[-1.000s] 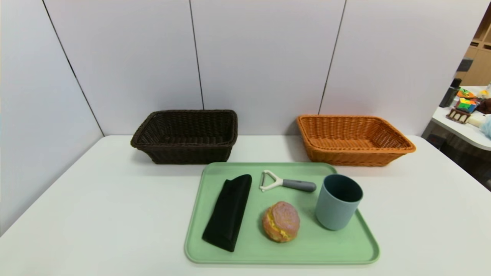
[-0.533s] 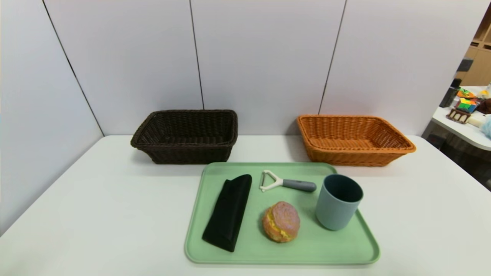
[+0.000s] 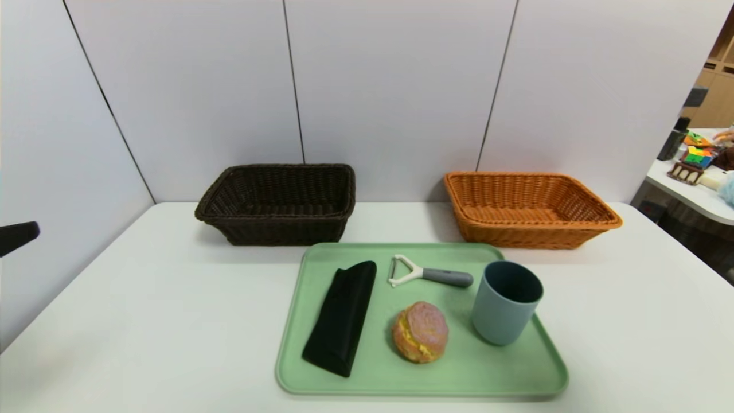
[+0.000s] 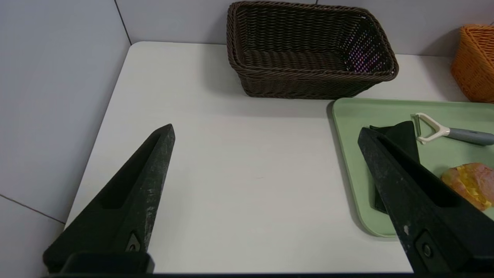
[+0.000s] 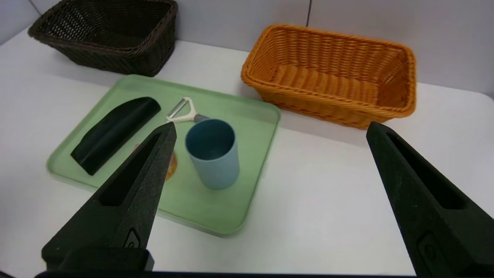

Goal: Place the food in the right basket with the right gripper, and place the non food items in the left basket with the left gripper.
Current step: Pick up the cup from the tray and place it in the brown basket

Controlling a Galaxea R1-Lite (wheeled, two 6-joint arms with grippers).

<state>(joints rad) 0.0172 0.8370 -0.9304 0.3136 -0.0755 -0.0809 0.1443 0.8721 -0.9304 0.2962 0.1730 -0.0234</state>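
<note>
The food, a pinkish-brown bun (image 3: 420, 331) with yellow filling, lies on the green tray (image 3: 401, 378). Around it are the non food items: a black pouch (image 3: 342, 315), a white peeler (image 3: 427, 273) and a blue-grey cup (image 3: 506, 310). The left basket (image 3: 278, 203) is dark brown and the right basket (image 3: 527, 209) is orange; nothing shows inside either. My left gripper (image 4: 266, 131) hangs open over bare table left of the tray; one finger (image 3: 17, 237) shows at the head view's left edge. My right gripper (image 5: 272, 127) is open, above the table right of the tray.
Grey wall panels close off the back and left of the white table (image 3: 172, 321). A second table with colourful clutter (image 3: 697, 158) stands beyond the right side. Bare table surface lies on both sides of the tray.
A finger of my left gripper has come into the head view at the far left edge. The things on the tray and both baskets have not moved.
</note>
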